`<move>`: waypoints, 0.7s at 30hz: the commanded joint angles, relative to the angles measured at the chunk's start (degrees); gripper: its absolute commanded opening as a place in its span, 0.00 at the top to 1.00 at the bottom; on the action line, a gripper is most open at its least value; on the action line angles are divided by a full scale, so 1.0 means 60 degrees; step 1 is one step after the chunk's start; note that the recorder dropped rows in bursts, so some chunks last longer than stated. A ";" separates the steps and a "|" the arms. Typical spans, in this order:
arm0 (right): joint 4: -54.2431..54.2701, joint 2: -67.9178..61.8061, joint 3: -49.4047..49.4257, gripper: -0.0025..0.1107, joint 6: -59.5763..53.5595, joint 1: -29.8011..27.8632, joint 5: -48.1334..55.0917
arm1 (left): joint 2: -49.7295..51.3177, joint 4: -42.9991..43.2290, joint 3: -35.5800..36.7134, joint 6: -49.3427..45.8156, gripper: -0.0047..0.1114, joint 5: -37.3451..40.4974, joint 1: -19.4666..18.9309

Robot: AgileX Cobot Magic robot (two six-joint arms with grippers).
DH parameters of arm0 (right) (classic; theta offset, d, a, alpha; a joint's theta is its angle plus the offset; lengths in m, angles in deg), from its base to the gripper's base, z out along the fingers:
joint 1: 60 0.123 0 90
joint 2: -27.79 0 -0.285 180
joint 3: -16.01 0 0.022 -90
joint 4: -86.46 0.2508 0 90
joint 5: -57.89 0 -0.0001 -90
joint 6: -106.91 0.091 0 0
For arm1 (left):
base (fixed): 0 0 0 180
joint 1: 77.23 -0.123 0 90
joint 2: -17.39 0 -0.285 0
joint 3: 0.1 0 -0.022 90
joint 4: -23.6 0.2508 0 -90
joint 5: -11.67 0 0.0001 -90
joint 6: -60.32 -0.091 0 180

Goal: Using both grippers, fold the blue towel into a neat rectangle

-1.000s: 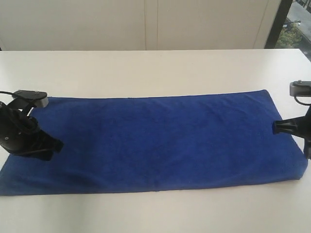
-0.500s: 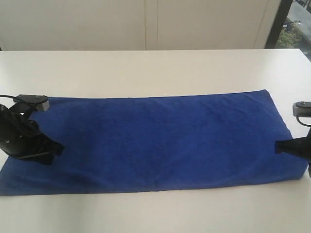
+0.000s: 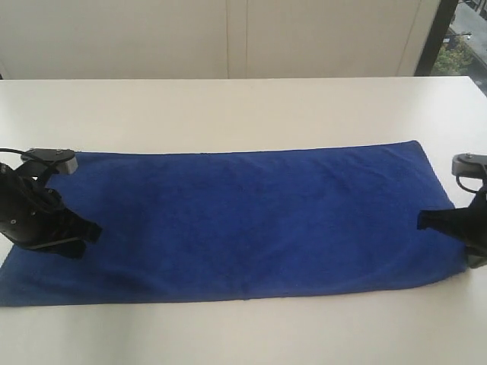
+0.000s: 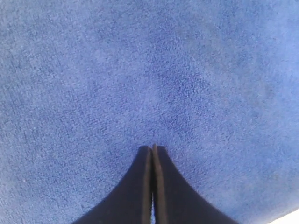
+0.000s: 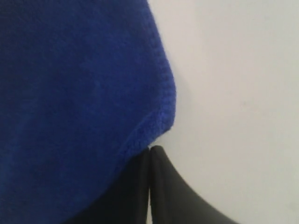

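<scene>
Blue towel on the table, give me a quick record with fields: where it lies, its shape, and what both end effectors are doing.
item: blue towel
surface: white table
shape: long rectangle, spread flat
left end effector: shut, over the towel's left end
right end effector: shut, tips at the towel's right edge
cloth gripped: likely for the left, cannot tell for the right

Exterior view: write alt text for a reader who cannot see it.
A long deep-blue terry towel lies flat, spread lengthwise on a white table. A black robot gripper sits over each short end, the left gripper and the right gripper, both shut.
</scene>
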 commanded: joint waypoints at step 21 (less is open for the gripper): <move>0.3817 0.0213 -0.0054 0.58 -0.2030 -0.0018 -0.1114 | 0.0000 -0.0138 0.0063 -0.0004 0.96 0.0213 0.0006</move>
